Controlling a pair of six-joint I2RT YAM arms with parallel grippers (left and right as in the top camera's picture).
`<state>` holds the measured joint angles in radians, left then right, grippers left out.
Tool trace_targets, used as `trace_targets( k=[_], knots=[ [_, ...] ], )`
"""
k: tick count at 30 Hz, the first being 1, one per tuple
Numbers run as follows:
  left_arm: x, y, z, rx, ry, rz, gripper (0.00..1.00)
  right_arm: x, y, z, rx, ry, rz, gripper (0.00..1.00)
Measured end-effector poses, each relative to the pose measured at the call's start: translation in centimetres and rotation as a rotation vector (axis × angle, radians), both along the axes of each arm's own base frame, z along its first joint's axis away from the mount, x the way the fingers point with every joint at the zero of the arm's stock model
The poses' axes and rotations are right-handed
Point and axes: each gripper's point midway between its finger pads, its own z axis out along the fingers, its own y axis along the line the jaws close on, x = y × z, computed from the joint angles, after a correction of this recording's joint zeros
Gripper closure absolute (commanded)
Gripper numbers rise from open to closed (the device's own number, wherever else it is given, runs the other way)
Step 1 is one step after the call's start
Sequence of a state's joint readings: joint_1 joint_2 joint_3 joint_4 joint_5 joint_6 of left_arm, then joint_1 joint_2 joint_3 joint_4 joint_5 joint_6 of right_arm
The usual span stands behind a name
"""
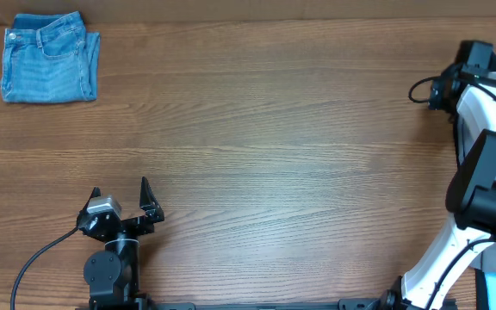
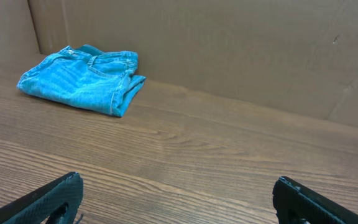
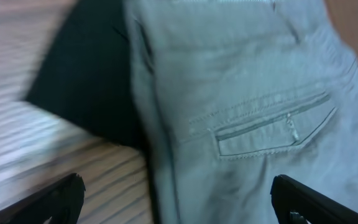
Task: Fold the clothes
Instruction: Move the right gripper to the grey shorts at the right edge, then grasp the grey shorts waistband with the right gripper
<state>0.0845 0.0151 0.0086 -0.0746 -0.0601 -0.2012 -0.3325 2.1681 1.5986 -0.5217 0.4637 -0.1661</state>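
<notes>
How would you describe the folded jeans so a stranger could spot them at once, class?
Start at the wooden table and go to its far left corner, beyond the left gripper. The folded jeans lie flat there: light blue denim, unlike the grey shorts seen in the right wrist view.

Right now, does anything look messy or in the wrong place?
Yes. The plain grey fabric shorts lie rumpled, partly over a black cloth on the brown wooden table; the folded blue denim jeans sit neatly on it.
</notes>
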Motion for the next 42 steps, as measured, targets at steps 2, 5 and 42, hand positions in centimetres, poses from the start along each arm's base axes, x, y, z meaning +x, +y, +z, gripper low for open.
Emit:
trace_targets(
  k=[2,5,42],
  knots=[
    [0.0,0.0,0.0,0.000,0.000,0.000,0.00,-0.1,-0.8,-0.5,0.004,-0.009,-0.019,0.06],
    [0.0,0.0,0.0,0.000,0.000,0.000,0.00,0.0,-1.7,-0.6,0.024,-0.041,-0.032,0.09],
    [0.0,0.0,0.0,0.000,0.000,0.000,0.00,1.4,-1.4,-3.4,0.128,-0.086,0.017,0.14]
  ],
)
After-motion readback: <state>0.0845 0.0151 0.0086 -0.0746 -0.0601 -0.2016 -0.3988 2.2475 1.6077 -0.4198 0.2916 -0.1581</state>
